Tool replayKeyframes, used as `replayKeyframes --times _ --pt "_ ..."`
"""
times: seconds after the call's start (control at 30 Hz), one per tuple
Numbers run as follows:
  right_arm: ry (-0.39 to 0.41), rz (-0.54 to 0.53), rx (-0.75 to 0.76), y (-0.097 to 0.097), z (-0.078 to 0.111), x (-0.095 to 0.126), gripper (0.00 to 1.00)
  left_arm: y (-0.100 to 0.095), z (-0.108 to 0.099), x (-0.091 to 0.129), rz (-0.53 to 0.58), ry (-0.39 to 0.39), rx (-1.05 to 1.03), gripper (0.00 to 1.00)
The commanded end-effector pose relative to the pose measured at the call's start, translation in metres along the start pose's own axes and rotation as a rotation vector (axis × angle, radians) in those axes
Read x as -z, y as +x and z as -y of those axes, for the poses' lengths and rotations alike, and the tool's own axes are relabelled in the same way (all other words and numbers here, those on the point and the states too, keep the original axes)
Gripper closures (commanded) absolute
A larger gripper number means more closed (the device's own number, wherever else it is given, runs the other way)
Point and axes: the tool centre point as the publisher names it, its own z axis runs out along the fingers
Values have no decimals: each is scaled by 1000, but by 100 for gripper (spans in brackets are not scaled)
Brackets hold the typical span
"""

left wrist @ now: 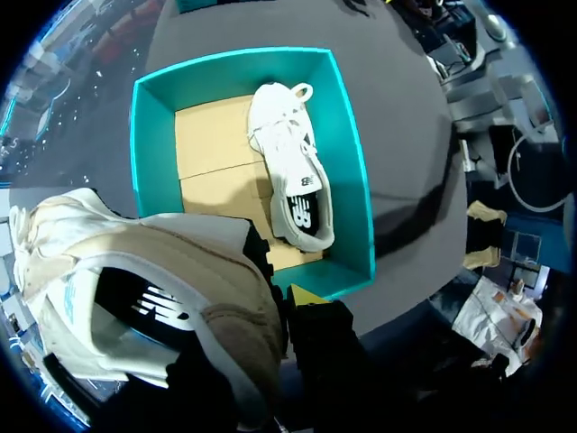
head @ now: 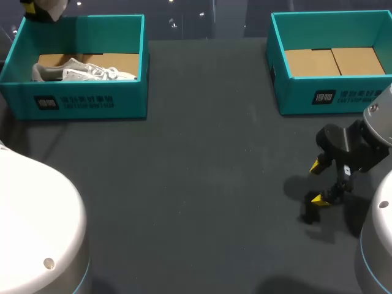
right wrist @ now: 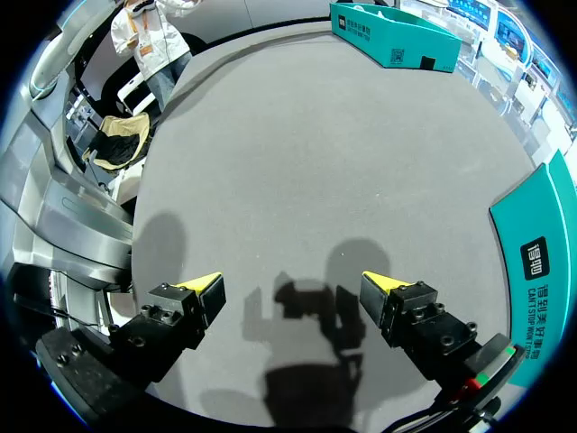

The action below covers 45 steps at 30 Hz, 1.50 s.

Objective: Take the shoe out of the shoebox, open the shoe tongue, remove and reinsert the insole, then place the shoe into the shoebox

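A white shoe [head: 86, 72] stands upright on the cardboard floor of the left teal shoebox [head: 92, 101]. In the left wrist view the same white shoe [left wrist: 293, 171] lies in the shoebox [left wrist: 350, 153] below my gripper. My left gripper [head: 43, 9] hangs over that box's far left corner, shut on a second, beige and white shoe [left wrist: 153, 289]. This shoe hides one of its fingers. My right gripper [head: 317, 182] stands open well above the bare table at the front right, nothing between its fingers [right wrist: 203, 287].
A second teal shoebox [head: 343, 95] stands at the back right, holding only cardboard; its wall [right wrist: 541, 262] is close beside my right gripper. The dark table [head: 202, 184] stretches between the boxes and towards the front.
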Motion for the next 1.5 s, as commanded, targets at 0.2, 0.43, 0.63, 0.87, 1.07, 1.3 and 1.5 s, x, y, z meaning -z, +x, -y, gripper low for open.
replayKeyframes --times 0.2,0.43,0.63,0.87,1.07,1.3,1.5 --pt "2 2 0 1 0 -1 0 6 -5 1 76 -7 -308 100" --pt "2 2 0 1 0 -1 0 2 -9 -1 76 -23 -447 100" --pt "2 2 0 1 0 -1 0 -13 -32 -11 23 -31 -757 100" --pt "2 2 0 1 0 -1 0 -28 -52 -14 14 7 -1062 100" --pt "2 2 0 1 0 -1 0 -28 -52 -14 14 7 -1062 100" --pt "2 2 0 1 0 -1 0 -31 -52 -20 10 -45 -1114 100" --pt "2 2 0 1 0 -1 0 -38 -52 -39 47 -124 -1208 100"
